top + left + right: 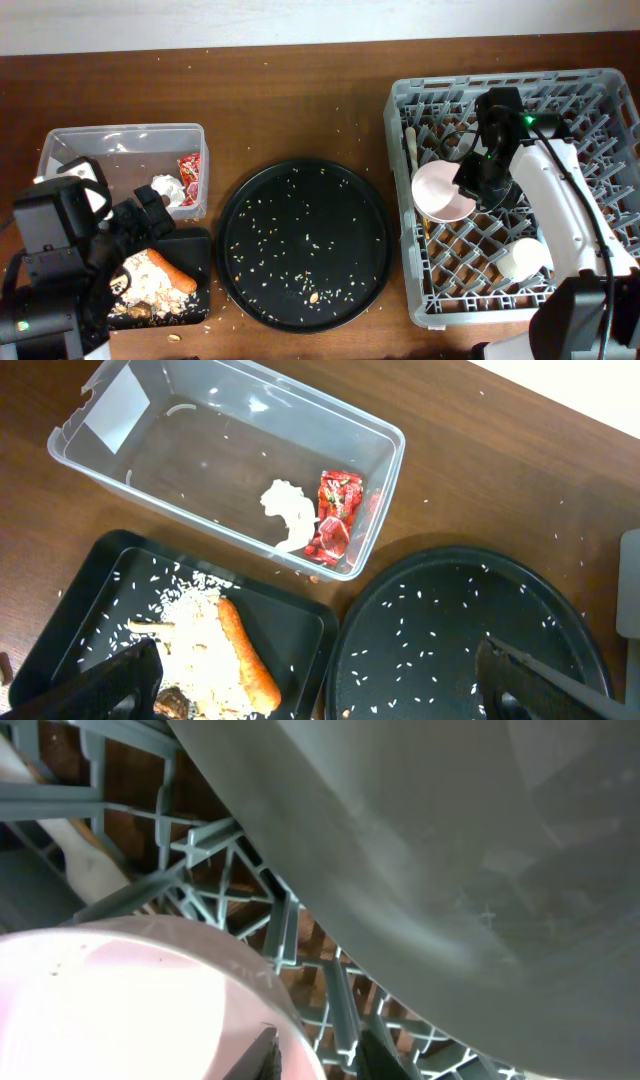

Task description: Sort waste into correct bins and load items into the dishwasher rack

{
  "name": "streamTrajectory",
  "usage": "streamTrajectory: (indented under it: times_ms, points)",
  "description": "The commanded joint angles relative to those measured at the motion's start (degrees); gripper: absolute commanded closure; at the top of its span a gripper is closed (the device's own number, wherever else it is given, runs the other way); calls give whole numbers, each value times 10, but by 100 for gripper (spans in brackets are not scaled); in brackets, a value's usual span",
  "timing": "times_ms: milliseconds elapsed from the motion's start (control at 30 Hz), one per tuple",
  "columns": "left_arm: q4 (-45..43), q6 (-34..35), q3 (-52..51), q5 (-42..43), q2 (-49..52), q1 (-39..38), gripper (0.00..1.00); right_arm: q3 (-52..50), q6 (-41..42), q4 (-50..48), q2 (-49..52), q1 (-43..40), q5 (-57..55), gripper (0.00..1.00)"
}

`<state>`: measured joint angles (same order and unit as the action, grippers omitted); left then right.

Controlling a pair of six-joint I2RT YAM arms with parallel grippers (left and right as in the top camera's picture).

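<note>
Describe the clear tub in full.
The tub is a clear plastic rectangle with rounded corners and a rim. It stands upright and open-topped on the wooden table. A white label marks one end wall. At the other end lie a white tissue and a red wrapper, plus a few rice grains. The black tray lies alongside it.

Dark brown wood-grain table (300, 100) fills the view, evenly lit, no hard shadows. A pale, plain wall (300, 20) runs along the far edge. Small light specks are scattered over the tabletop.
</note>
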<state>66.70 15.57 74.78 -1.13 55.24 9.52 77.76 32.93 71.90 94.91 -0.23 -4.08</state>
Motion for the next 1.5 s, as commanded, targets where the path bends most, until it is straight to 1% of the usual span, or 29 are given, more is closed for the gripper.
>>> streamTrajectory:
  times_ms: [0, 100, 133, 200, 233, 367, 433, 567, 633, 667, 700, 800, 900, 967, 1033, 1067, 1167, 1233, 1467]
  points:
    - [1, -9, 3, -8, -2, 4, 1, -72, -12, 18, 63, -5, 79, 74]
    - [1, -9, 3, -8, -2, 4, 1, -97, -23, 5, 63, -5, 79, 75]
    - [0, -9, 3, -8, -2, 4, 1, -105, -23, -1, 63, -5, 79, 78]
    - [0, -9, 3, -8, -2, 4, 1, -106, -48, -15, 61, -5, 91, 95]
    - [0, -9, 3, -8, -2, 4, 1, -106, -63, -21, 56, -5, 101, 96]
    - [0, -9, 3, -8, -2, 4, 1, -68, -68, -4, 3, -5, 78, 96]
    - [1, -9, 3, -8, -2, 4, 1, -14, -50, 26, -60, -5, 8, 96]
    - [1, -9, 3, -8, -2, 4, 1, 63, -37, 51, -169, 7, -148, 96]
    - [1, -9, 3, -8, -2, 4, 1, 70, -38, 37, -221, 47, -236, 96]
    - [0, -9, 3, -8, -2, 4, 1, 70, -43, 29, -239, 86, -308, 96]
    - [1, -9, 3, -8, -2, 4, 1, 70, -60, 26, -241, 116, -355, 96]
    - [0, -9, 3, -8, -2, 4, 1, 69, -122, 11, -195, 216, -434, 96]
    - [1, -9, 3, -8, -2, 4, 1, 69, -136, 22, -73, 290, -529, 96]
    - [0, -9, 3, -8, -2, 4, 1, 69, -110, 43, 7, 302, -574, 96]
    - [1, -9, 3, -8, -2, 4, 1, 70, -42, 74, 85, 302, -607, 96]
    - [0, -9, 3, -8, -2, 4, 1, 70, -20, 87, 107, 302, -621, 96]
    - [1, -9, 3, -8, -2, 4, 1, 71, 6, 98, 121, 302, -641, 96]
    - [0, -9, 3, -8, -2, 4, 1, 84, 6, 111, 117, 301, -654, 96]
    - [1, -9, 3, -8, -2, 4, 1, 86, 6, 102, 119, 291, -678, 96]
